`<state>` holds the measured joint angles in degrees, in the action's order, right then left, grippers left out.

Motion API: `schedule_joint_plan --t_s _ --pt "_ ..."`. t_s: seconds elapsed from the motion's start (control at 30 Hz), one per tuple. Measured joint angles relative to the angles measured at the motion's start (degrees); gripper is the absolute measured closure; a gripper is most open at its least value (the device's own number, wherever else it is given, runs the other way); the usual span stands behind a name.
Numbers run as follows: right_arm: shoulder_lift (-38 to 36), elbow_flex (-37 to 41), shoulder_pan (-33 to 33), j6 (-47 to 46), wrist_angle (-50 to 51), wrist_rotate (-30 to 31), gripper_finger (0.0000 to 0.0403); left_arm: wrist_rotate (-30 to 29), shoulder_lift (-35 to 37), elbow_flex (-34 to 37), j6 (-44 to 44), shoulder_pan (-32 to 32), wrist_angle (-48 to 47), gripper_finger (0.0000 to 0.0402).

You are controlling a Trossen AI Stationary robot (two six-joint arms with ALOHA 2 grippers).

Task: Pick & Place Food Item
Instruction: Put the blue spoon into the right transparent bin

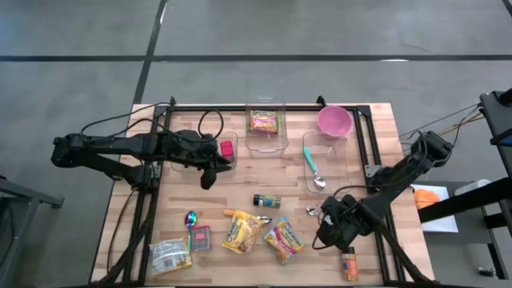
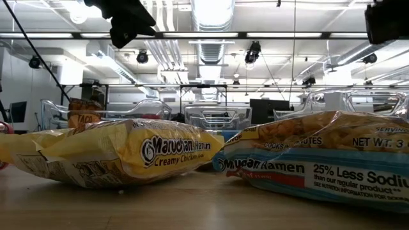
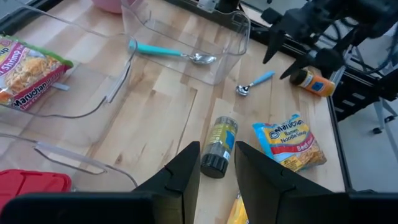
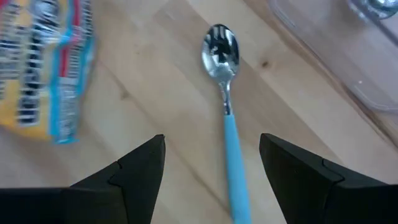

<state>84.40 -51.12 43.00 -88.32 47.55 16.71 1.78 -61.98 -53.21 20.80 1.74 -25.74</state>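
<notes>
- A blue-handled spoon lies flat on the wooden desk, its bowl pointing away from the right gripper.
- The right gripper's fingers stand open, one on either side of the spoon's handle, above it and not touching.
- Just outside one finger lies a ramen packet; beyond the other is the edge of a clear bin.
- Seen from above, the right gripper hangs near an orange bottle.
- The left gripper hovers with its fingers narrowly parted and nothing between them; a dark-capped spice jar lies on the desk beneath and just beyond their tips.
</notes>
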Motion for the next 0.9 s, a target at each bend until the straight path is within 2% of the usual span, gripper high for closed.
schedule_joint_plan --t_s 0.37,0.57,0.7,0.9 --pt "4.4 4.7 0.3 1.4 -4.1 -0.5 0.0146 0.0 0.0 0.0 0.0 0.0 0.0 0.0293" --pt "5.9 6.4 0.3 3.6 -6.6 -3.1 0.0149 0.0 0.0 0.0 -0.1 0.0 0.0 0.0293" --pt "6.6 7.4 0.3 2.3 -7.2 -3.2 0.0182 0.0 0.0 0.0 -1.3 0.0 0.0 0.0293" --pt "7.8 8.1 0.3 1.9 -7.9 -2.9 0.0262 0.0 0.0 0.0 -1.5 0.0 0.2 0.0293"
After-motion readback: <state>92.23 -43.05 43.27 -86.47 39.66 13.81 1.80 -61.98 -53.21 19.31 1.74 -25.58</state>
